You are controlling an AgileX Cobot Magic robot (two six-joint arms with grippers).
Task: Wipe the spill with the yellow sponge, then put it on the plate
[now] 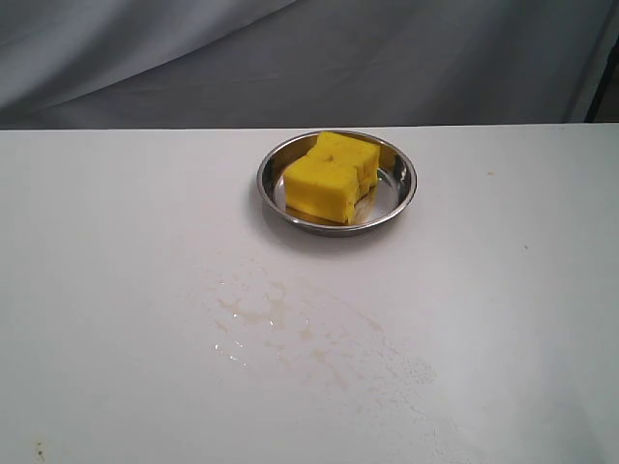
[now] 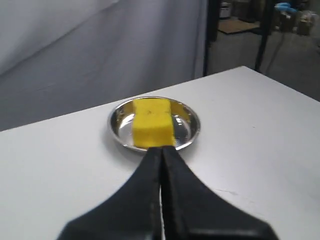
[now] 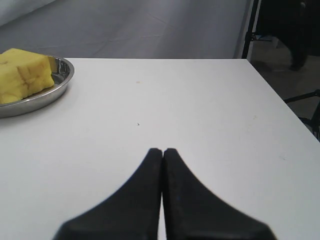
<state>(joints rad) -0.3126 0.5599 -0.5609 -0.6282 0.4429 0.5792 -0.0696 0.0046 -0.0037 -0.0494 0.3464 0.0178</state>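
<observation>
On the plate [image 1: 398, 186]: yellow sponge [image 1: 332, 177] lies.
Spill [image 1: 282, 324]: thin smeared film.
Left gripper [image 2: 161, 150], right gripper [image 3: 162, 151]: pressed together, empty.

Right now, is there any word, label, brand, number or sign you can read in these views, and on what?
None can be read.
The sponge, plate, table and grey curtain bear no lettering.
The background clutter in the left wrist view is too blurred to show any.

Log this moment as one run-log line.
yellow sponge: lying in plate | spill: faint wet smear on table | left tool: shut, empty | right tool: shut, empty
</observation>
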